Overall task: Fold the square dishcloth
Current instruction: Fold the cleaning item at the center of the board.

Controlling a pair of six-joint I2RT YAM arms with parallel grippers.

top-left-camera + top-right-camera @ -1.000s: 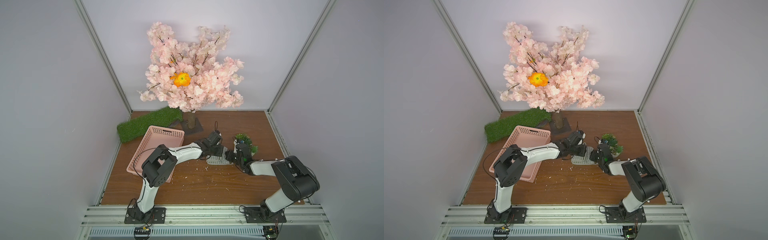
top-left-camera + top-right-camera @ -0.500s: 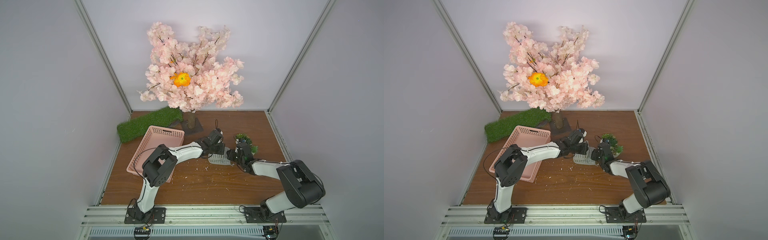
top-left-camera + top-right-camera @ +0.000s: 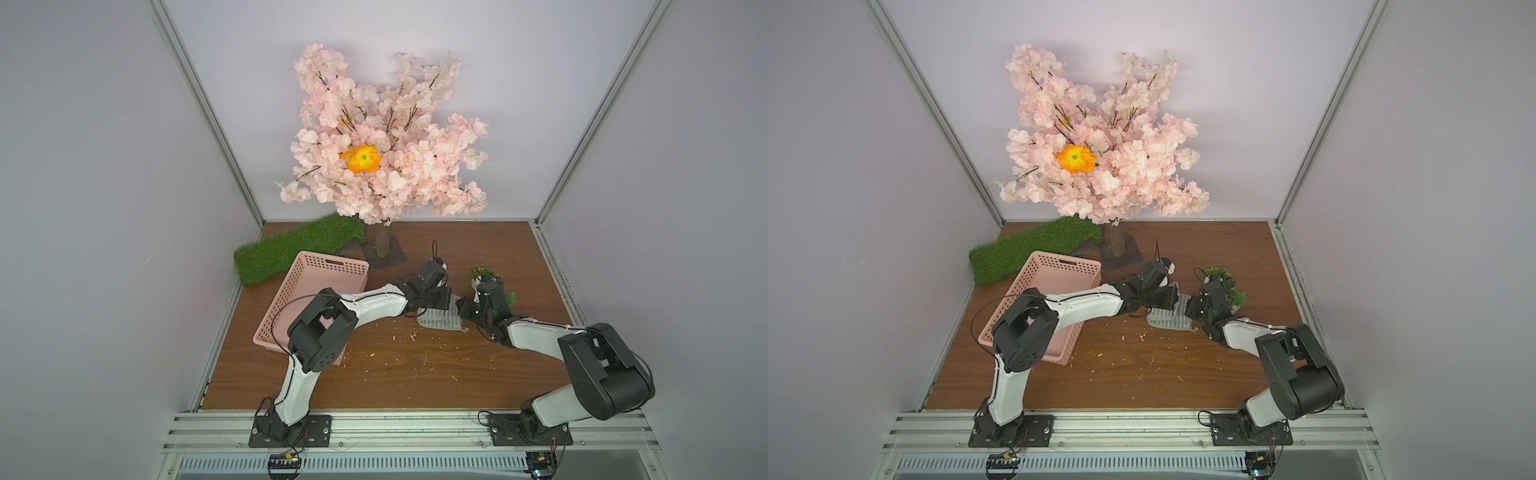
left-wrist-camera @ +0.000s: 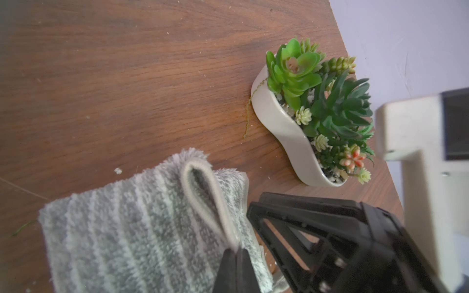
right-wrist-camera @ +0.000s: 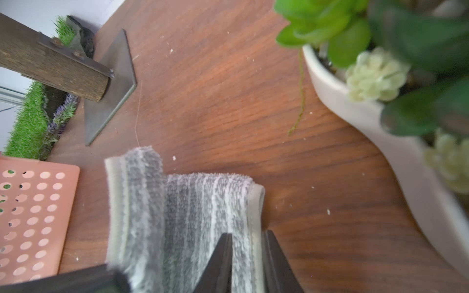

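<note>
The square dishcloth [image 3: 440, 323] lies part-folded on the tabletop [image 4: 127, 76], between the two tools. The left tool [image 4: 234, 256] is clenched on a raised loop of its hem. The right tool [image 5: 250, 253] straddles a side hem, jaws slightly apart; I cannot tell whether it grips. Best to carry the loop across low and lay the edges flush. The stripes run ahead of both tools, and the long axis seems to follow them.

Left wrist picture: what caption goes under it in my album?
Left gripper pinches the hem of the grey striped dishcloth beside a potted succulent.
</note>
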